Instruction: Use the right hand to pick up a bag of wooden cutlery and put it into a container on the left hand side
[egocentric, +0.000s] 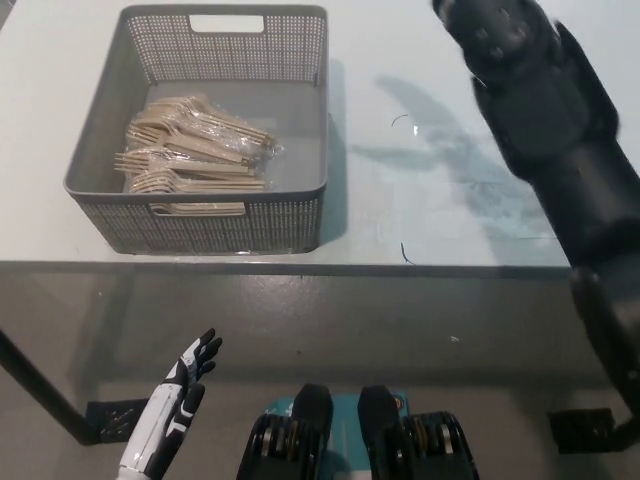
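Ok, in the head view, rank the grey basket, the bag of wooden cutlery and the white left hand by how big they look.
1. Grey basket, clearly largest.
2. Bag of wooden cutlery, lying inside the basket.
3. White left hand, smallest as seen, though it sits below the table and runs off the bottom edge, so that ranking is unsure.

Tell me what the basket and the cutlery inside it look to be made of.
Basket: seemingly grey moulded plastic, matte, walls perforated in a fine mesh pattern with cut-out handles. Bag of wooden cutlery: pale tan pieces, apparently wood, under a clear glossy film that catches glints.
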